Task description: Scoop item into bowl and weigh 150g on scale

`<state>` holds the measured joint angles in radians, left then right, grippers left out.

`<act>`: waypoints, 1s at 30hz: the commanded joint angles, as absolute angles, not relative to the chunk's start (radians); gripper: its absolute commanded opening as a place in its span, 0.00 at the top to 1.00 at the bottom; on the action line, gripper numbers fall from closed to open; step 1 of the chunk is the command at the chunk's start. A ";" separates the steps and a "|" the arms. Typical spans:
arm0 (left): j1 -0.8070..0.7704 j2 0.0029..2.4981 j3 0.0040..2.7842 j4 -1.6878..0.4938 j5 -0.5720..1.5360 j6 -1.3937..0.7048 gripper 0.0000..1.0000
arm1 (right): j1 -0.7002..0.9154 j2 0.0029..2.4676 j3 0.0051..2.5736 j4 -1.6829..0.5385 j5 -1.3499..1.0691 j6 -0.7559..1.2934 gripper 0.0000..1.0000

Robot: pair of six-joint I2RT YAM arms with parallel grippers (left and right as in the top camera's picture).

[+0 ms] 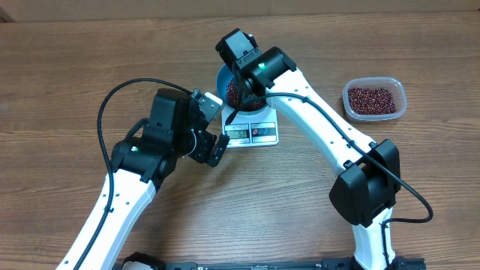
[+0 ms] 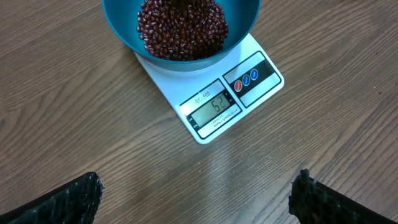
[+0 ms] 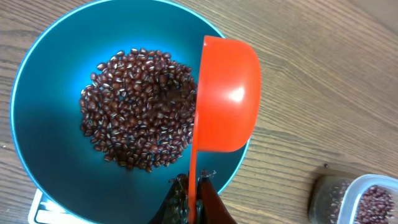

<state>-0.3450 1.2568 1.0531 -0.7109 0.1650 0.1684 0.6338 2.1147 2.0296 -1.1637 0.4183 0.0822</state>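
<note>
Our right fingers (image 3: 216, 206) gripped the scoop (image 3: 227, 93) tipped over the bowl (image 3: 43, 155), left fingers (image 2: 62, 202) open; next we needed more beans (image 3: 137, 118).

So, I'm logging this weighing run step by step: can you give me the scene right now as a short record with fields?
bowl: blue, standing on the scale
beans: heap in the bowl; more in the clear tub beside the right arm
scoop: red, tipped on its side over the bowl
right gripper: shut on the scoop handle
left gripper: open, empty, hovering near the scale
display: on, digits unclear
</note>
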 commanded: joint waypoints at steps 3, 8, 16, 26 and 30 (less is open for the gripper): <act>-0.341 1.249 1.050 -0.710 0.176 0.187 0.00 | 0.604 2.116 2.063 -1.153 0.332 0.075 0.96; -0.341 1.249 1.050 -0.710 0.176 0.187 0.01 | 0.503 2.057 2.064 -1.154 0.061 0.074 0.96; -0.341 1.249 1.050 -0.710 0.176 0.187 0.00 | 0.249 1.932 2.064 -1.204 -0.286 0.028 0.96; -0.341 1.249 1.050 -0.710 0.176 0.187 0.00 | -0.166 1.887 2.050 -1.428 -0.316 -0.100 0.96; -0.341 1.249 1.050 -0.710 0.176 0.187 0.00 | -0.263 1.889 2.000 -1.430 -0.296 -0.149 0.96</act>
<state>-0.3450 1.2568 1.0531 -0.7109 0.1650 0.1680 -0.2214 1.9030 2.0365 -1.4319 -0.2928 -0.0814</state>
